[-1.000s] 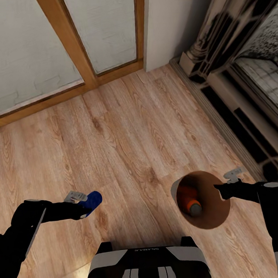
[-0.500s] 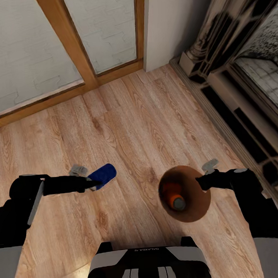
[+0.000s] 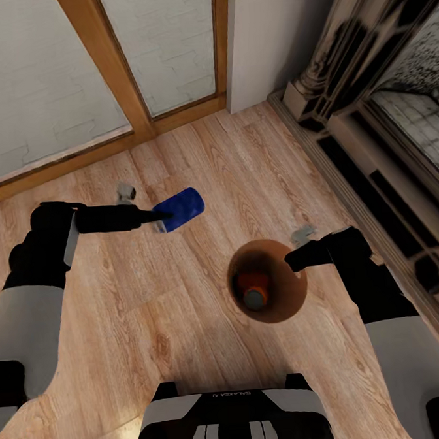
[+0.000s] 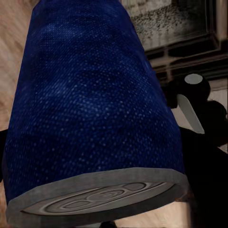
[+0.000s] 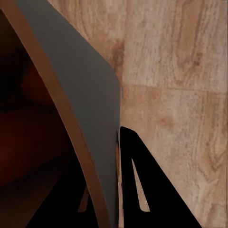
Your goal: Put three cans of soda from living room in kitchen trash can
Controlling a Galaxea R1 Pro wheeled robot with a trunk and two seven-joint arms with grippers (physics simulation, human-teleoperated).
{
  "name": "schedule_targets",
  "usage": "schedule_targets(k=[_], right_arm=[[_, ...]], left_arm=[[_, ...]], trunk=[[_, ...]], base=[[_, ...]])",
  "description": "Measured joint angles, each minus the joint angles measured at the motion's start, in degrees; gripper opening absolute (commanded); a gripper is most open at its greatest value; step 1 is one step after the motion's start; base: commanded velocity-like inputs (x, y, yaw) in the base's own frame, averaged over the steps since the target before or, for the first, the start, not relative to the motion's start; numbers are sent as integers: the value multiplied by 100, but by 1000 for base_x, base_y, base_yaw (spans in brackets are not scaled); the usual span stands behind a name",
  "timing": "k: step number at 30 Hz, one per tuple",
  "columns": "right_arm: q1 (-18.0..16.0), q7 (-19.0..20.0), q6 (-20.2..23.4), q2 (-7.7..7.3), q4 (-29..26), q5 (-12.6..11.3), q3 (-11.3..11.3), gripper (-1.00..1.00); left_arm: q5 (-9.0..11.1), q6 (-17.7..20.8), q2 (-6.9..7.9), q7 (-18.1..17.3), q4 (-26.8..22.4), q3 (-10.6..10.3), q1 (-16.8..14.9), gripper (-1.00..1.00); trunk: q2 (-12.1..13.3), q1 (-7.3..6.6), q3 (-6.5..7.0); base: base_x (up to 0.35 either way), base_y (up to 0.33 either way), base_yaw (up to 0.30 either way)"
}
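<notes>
Your left claw (image 3: 155,217), clenched on the dark blue soda can with the grey metal top (image 3: 177,209), has lifted forward. Your right claw (image 3: 293,261), gripping the rim of the grey, copper-lined bin (image 3: 288,304), has swung it inward toward the can. An orange can (image 3: 255,293) lies inside, so the drop looks close.

My arms: grey upper segments, black forearms, pale grey wrist tabs; black-and-grey trunk (image 3: 233,418) with white lettering and stripes.
</notes>
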Motion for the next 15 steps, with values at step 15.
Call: schedule_targets(k=[15], right_arm=[[-366,-317,-11,266,169,97,218,-100]], left_arm=[[-230,0,-984,21,500,-1246,-483,-100]], trunk=[[0,0,0]], base=[[0,0,0]])
